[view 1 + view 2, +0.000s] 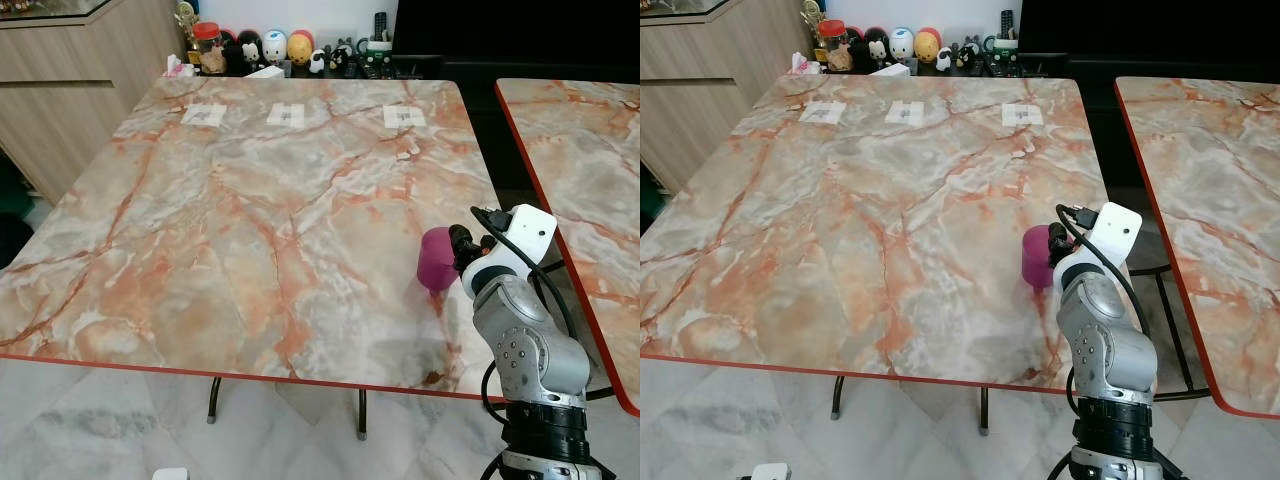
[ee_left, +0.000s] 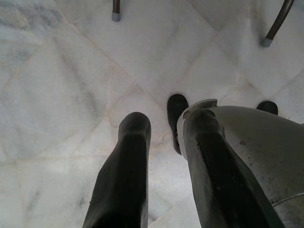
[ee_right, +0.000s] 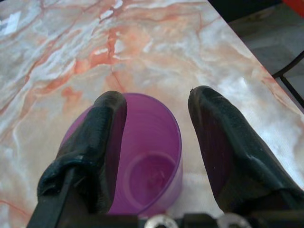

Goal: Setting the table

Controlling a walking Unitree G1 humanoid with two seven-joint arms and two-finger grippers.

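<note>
A purple cup stands on the marble table near its right front corner. My right gripper reaches it from the right and is open. In the right wrist view one black finger lies over the cup's mouth. The other finger is beside its outer wall with a small gap. The cup is empty inside. My left gripper hangs open over the pale floor tiles with nothing between its fingers.
Three small white cards lie along the table's far side, with figurines and jars behind them. A second marble table stands to the right across a narrow gap. A wooden cabinet is at the left.
</note>
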